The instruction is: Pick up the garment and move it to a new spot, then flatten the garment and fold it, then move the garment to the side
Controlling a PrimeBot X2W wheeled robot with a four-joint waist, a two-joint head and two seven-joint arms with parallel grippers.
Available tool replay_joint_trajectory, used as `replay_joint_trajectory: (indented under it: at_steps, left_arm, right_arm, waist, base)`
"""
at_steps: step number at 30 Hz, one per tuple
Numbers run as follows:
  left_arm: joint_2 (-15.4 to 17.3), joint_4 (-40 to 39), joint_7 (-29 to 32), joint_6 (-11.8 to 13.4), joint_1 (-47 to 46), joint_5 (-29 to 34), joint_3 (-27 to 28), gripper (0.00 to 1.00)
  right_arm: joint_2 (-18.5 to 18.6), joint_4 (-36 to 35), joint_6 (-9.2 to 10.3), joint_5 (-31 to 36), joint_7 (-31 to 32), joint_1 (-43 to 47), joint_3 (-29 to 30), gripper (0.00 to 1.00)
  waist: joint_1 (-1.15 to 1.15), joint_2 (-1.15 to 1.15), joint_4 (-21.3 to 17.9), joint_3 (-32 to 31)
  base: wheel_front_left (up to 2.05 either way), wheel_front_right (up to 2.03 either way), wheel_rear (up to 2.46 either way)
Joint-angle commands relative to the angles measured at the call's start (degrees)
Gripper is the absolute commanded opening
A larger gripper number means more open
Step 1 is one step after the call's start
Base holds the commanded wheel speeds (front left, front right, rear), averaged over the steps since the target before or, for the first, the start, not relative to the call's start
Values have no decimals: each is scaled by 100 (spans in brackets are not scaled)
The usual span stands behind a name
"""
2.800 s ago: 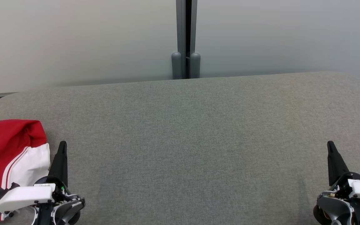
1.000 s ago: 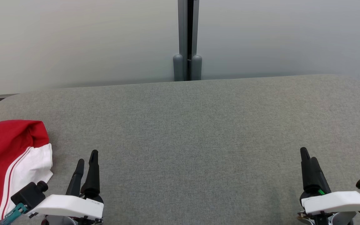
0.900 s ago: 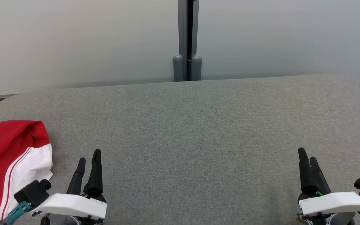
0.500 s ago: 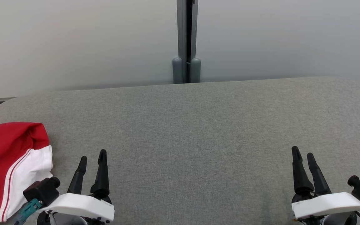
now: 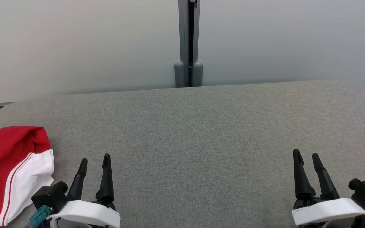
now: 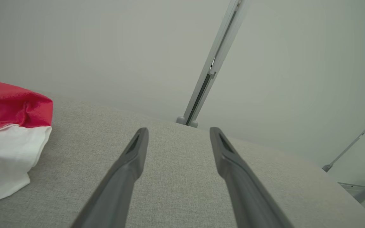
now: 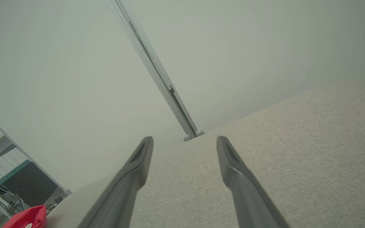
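Note:
A red and white garment (image 5: 6, 167) lies folded in a compact bundle at the left end of the grey fabric surface (image 5: 188, 133). It also appears at the left of the left wrist view, garment (image 6: 8, 136), and as a small red patch in the right wrist view, garment (image 7: 27, 218). My left gripper (image 5: 94, 160) hovers low at the front left, just right of the garment and apart from it, open with nothing between its fingers. At the front right my right gripper (image 5: 306, 155) is open and empty as well.
A pale partition wall with a grey vertical post (image 5: 188, 41) rises right behind the surface's far edge. The surface's corners are rounded. In the right wrist view a desk with a dark box (image 7: 27, 182) and cables stands beyond the left end.
Both grippers turned at the wrist so their two fingers now show side by side, spread apart, and drew slightly inward. The camera shifted a little. The garment has not moved.

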State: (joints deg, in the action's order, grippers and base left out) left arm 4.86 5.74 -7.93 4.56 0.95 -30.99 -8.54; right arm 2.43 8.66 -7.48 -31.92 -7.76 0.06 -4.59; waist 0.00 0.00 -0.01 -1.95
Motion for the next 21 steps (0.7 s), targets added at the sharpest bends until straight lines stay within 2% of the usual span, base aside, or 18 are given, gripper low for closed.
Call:
replay_joint_trajectory:
  at_steps: [1, 10, 21]
  left_arm:
    - [43, -93, -62, 27, 0, 218, -37, 100]
    - [66, -96, -193, 22, 61, 784, -185, 100]
    - [40, -10, -329, -108, 201, 1194, -173, 100]
  right_arm:
    - [37, -102, -1, 175, -80, 19, -35, 100]
    - [41, -41, -1, 663, -212, 101, -72, 100]
    - [44, 285, -2, 1122, -352, 127, -120, 100]
  waist:
    - [0, 0, -1, -9]
    - [0, 0, -2, -68]
    - [0, 0, -28, -140]
  base:
    - [0, 0, 0]
    - [0, 0, 0]
    - [0, 0, 0]
